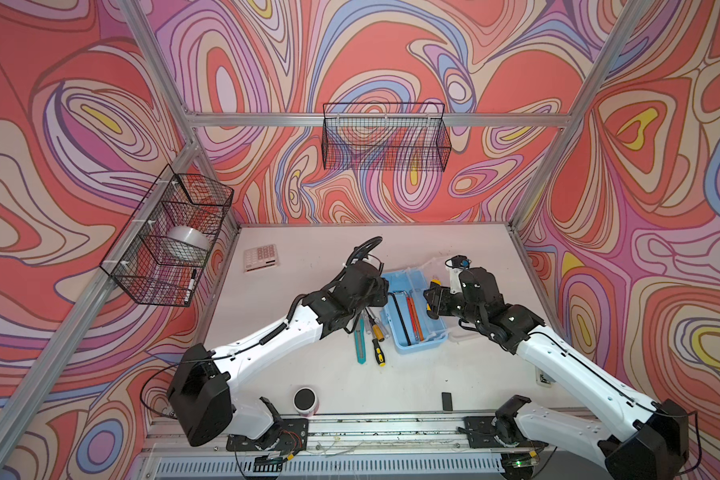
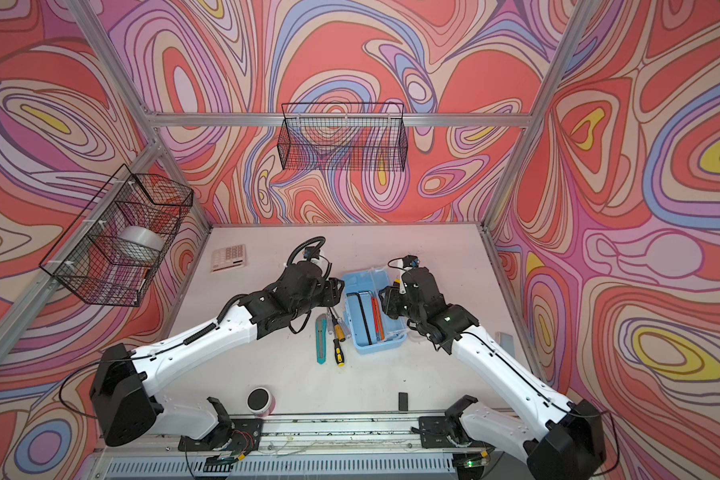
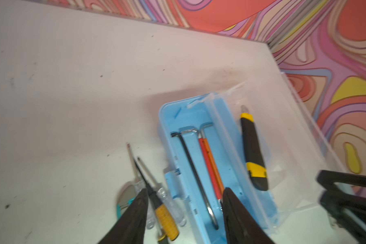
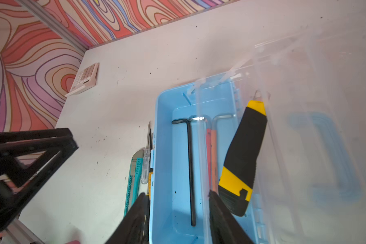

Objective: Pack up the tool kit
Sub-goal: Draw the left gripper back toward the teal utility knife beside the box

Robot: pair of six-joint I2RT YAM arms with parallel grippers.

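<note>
The tool kit's light blue case (image 1: 420, 345) (image 2: 377, 347) lies open mid-table, its clear lid (image 3: 294, 131) (image 4: 304, 105) folded out to the right. Inside lie a black hex key (image 3: 190, 160) (image 4: 190, 169) and orange hex keys (image 3: 211, 166). The yellow-black utility knife (image 3: 254, 152) (image 4: 243, 156) rests on the lid by the hinge. Left of the case lie the teal utility knife (image 1: 360, 340) (image 4: 134, 175) and screwdrivers (image 1: 377, 345) (image 3: 166, 219). My left gripper (image 1: 385, 291) (image 3: 185, 190) hovers open over the case's left edge. My right gripper (image 1: 427, 299) (image 4: 177, 193) hangs open over the case, holding nothing.
A pink-white calculator (image 1: 260, 257) (image 4: 85, 79) sits at the table's back left. A dark-topped cup (image 1: 305, 401) and a small black block (image 1: 446, 401) stand near the front edge. Wire baskets hang on the back wall (image 1: 385, 137) and left wall (image 1: 171, 241).
</note>
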